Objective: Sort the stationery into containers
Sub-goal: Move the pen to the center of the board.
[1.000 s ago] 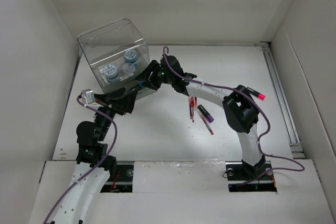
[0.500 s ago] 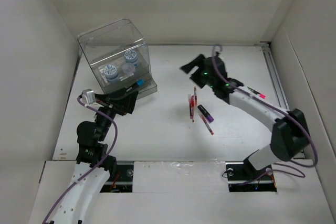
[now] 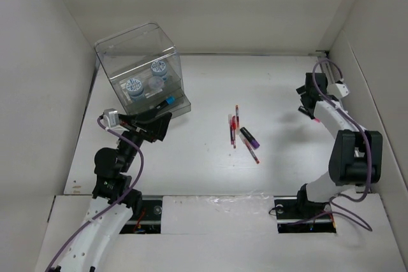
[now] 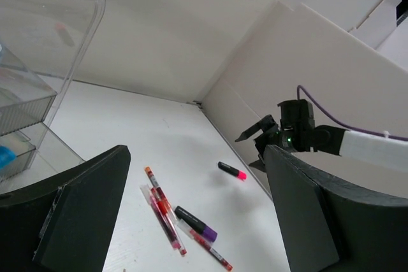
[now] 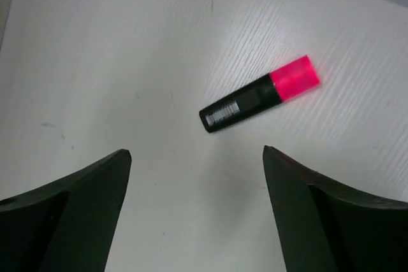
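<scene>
The right claw (image 5: pixel 196 151) was held spread wide, with nothing between its two dark, smooth fingers (image 5: pixel 64 221). Just ahead of it, a short fat marker (image 5: pixel 258 95) was laid flat and slanted on the white table (image 5: pixel 95 42), which was marked with fine lines. Its body was black with a small white label, and its cap was bright pink with a square end. It was touched by neither finger.

The left claw (image 4: pixel 196 151) was spread wide too, and nothing was held in it. Ahead of it, a small bunch of thin red pens (image 4: pixel 162 211) was seen lying flat, some crossed over each other. Just to their right, a short dark marker (image 4: pixel 196 220) with a shiny purple end was laid. Close on the left of this claw, the clear plastic box (image 4: pixel 57 23) was stood, smooth and see-through, with a rounded top and shallow drawers at the front. Something blue (image 4: pixel 5 156) was seen in one drawer. From above, two round blue-and-white rolls (image 3: pixel 133 86) were seen inside the box.
</scene>
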### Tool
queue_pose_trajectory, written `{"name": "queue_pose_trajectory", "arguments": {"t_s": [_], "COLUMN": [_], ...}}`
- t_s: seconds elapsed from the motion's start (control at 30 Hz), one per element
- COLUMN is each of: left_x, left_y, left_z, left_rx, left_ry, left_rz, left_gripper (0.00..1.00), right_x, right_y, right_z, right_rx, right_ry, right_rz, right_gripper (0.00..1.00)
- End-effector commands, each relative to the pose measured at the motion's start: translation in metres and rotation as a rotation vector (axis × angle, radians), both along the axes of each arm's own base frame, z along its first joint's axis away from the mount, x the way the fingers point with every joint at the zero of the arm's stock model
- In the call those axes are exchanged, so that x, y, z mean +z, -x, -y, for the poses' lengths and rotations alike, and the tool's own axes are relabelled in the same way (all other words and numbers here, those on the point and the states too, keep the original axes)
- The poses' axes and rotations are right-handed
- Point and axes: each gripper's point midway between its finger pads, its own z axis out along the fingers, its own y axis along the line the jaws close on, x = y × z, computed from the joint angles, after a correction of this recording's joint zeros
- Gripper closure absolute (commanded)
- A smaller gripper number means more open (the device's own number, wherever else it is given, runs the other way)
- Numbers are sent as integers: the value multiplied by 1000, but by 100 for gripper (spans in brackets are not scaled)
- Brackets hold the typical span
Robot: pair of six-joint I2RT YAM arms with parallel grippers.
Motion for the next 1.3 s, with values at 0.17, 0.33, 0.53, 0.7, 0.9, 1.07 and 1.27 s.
{"name": "queue_pose_trajectory", "arguments": {"t_s": [0.17, 0.33, 0.53, 0.7, 0.9, 1.07, 1.27], "left_x": [17, 19, 19, 19, 19, 23, 32], "left_y": [5, 9, 9, 10, 11, 15, 22], "left_z": [-4, -1, -1, -3, -1, 0, -2], "left_rx": [27, 12, 12, 21, 12, 1, 2], "left_ry": [16, 12, 12, 15, 15, 19, 29], "left_rz": [65, 78, 78, 77, 77, 84, 99], "left_gripper": [17, 17, 17, 17, 17, 17, 17], "right_x": [-16, -36, -53, -68, -65, -75, -74], "right_y": [-38, -38, -26, -23, 0, 19, 33], "right_z": [58, 75, 92, 83, 60, 42, -5], "right_rx": [-30, -61, -115, -74, -46, 2, 94], "right_ry": [45, 23, 53, 9, 20, 21, 23], "right_rz": [-167, -210, -303, -340, -358, -419, -389], "right_gripper": [18, 59, 100, 100, 100, 100, 100]}}
